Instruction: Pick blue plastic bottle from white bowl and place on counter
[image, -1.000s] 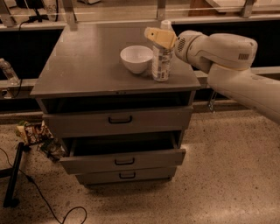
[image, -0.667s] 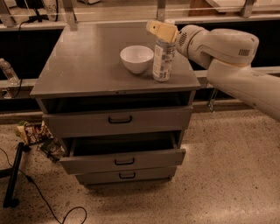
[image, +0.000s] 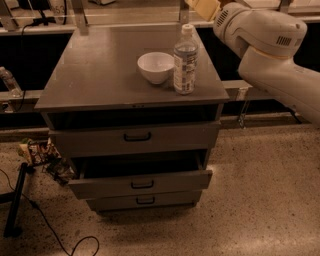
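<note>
The blue plastic bottle (image: 185, 62), clear with a white-and-bluish label and a pale cap, stands upright on the grey counter (image: 100, 75), just right of the white bowl (image: 155, 66). The bowl holds nothing. My gripper (image: 202, 7) is at the top edge of the camera view, above and to the right of the bottle's cap and apart from it; the frame edge partly cuts it off. The white arm (image: 270, 45) reaches in from the right.
The cabinet has three drawers with black handles; the middle drawer (image: 142, 182) is pulled partly out. A small clear bottle (image: 10, 82) stands on a ledge at far left. Snack packets (image: 40, 152) and a black cable (image: 45, 225) lie on the floor at left.
My gripper has lifted up and to the right, away from the bottle's top. The bottle stays standing on the counter beside the bowl.
</note>
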